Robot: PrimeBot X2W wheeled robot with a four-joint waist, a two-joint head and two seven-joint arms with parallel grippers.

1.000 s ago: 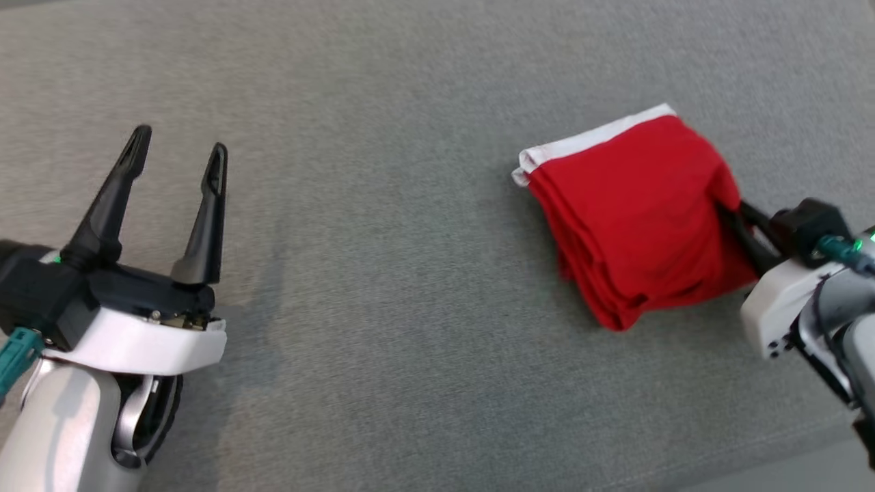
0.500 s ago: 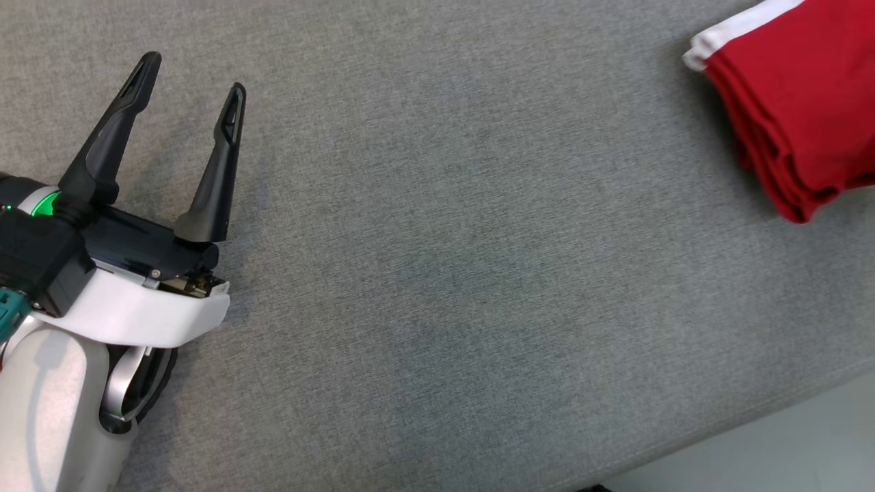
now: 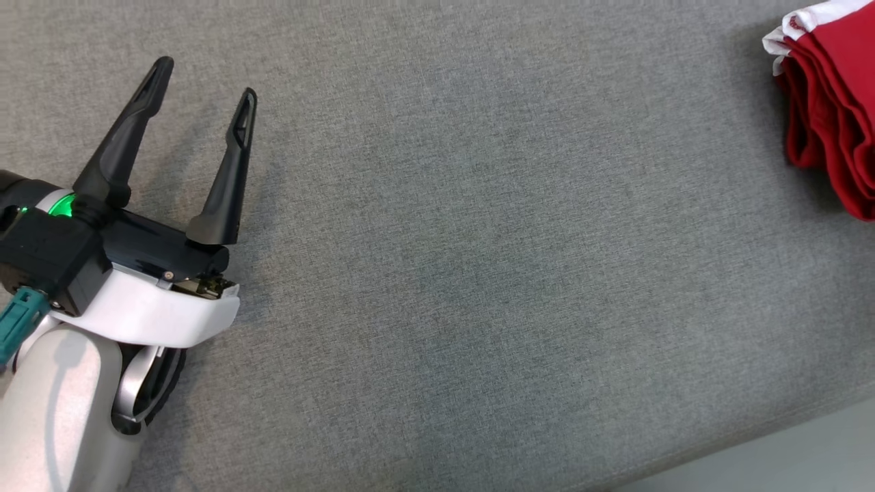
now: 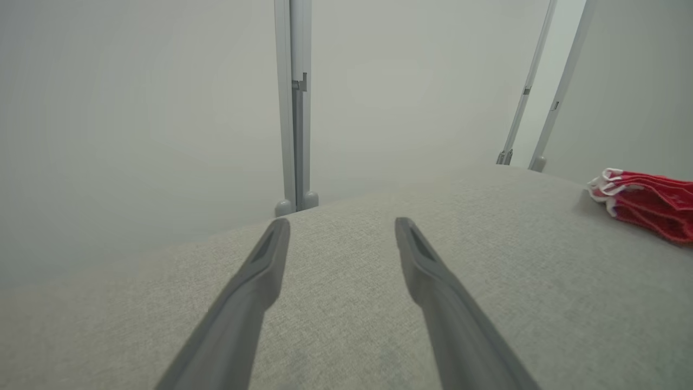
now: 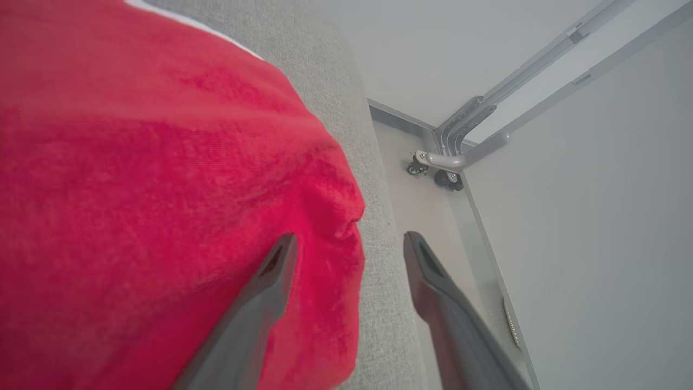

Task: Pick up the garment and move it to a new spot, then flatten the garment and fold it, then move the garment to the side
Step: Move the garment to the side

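My left tool (image 3: 206,76) hangs over the grey fabric-covered worktop (image 3: 478,273), fingers spread wide, nothing between them. Folded red garment with white trim (image 3: 830,102) lies well apart from it, near the worktop's right edge. My right tool (image 5: 349,237) also stands wide, gripping nothing, one finger lying across the red cloth by its corner.

Red garment (image 3: 841,82) with white trim, plain grey woven surface (image 3: 478,273), black-fingered left hand (image 3: 205,78)
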